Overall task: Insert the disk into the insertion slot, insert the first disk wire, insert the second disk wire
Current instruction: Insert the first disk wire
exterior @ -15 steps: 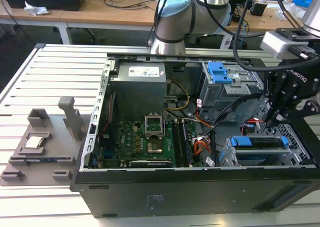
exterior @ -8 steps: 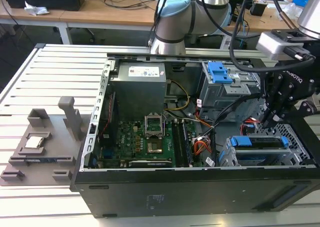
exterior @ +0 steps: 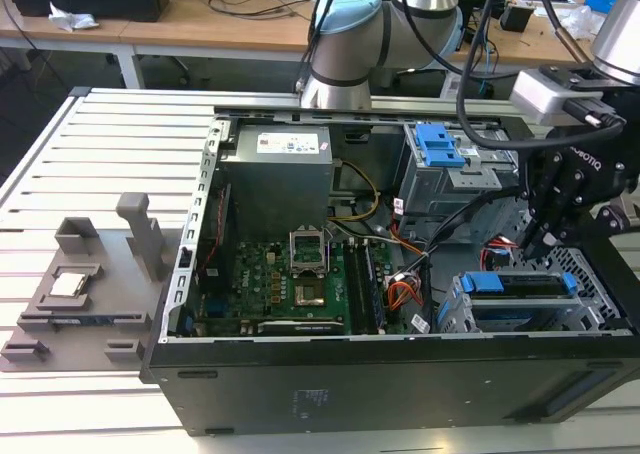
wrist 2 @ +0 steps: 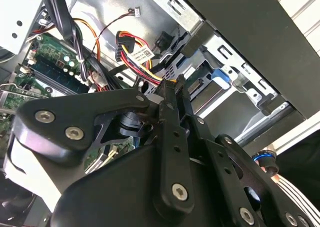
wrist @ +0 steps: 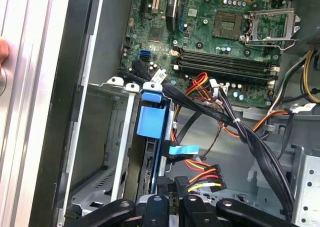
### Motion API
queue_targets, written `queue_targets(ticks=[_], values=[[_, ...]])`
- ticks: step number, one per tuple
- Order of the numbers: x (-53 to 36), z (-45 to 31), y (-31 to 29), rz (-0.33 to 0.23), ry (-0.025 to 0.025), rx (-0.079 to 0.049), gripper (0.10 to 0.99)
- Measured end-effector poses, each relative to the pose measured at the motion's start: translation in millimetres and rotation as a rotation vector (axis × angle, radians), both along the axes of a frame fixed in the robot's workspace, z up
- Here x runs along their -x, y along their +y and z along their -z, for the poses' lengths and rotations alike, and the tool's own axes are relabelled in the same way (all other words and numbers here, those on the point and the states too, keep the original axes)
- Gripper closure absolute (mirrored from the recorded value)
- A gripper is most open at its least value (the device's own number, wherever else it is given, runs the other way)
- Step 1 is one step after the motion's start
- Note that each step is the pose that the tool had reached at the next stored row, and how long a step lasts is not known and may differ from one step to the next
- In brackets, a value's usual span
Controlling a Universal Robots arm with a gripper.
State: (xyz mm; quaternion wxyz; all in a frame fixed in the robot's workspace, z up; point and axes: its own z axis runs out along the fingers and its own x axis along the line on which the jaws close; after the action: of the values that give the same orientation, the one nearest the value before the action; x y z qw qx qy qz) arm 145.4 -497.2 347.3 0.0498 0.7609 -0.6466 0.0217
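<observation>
Over the low bay at the exterior view's right, end effector [exterior: 540,242] hangs tips-down inside the open case [exterior: 400,394]. Fingers [wrist: 192,209] drawn close, only a narrow gap between them. A black plug [wrist: 200,179] sits at the tips, its end pinched between them as far as the first wrist view shows. Red, yellow and black wires [wrist 2: 142,67] trail from the plug toward the board [wrist: 225,32].

Disk [exterior: 515,284] just below the tips, seated in the slot [exterior: 590,309], its blue carrier within the grey perforated walls. First wrist view: the carrier's blue tab, with the disk's dark edge running from it toward the fingers. A flat light-blue strip [wrist: 182,149] lies beside the disk, near the plug.

Past the slot, a taller cage [exterior: 450,179] with a blue latch [exterior: 440,144] on top, apart from the end effector. Board covers the middle of the case floor. Grey power supply [exterior: 275,169] on its far side. Arm [exterior: 345,44] rises beyond the case's far edge.

Case rests on a pale slatted surface [exterior: 110,144]. At the exterior view's left, well apart from the case, a grey fixture [exterior: 90,314] carries a small square chip [exterior: 68,284].
</observation>
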Motion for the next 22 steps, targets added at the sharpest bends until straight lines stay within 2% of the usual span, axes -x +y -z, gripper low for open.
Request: queue_targets(ticks=[6, 12, 22], values=[[1.3, 3.5, -4.0, 0.0, 0.0, 0.0, 0.914], [2.1, 6.5, -10.8, 0.0, 0.0, 0.0, 0.914], [2.1, 6.5, -11.1, 0.0, 0.0, 0.0, 0.914]])
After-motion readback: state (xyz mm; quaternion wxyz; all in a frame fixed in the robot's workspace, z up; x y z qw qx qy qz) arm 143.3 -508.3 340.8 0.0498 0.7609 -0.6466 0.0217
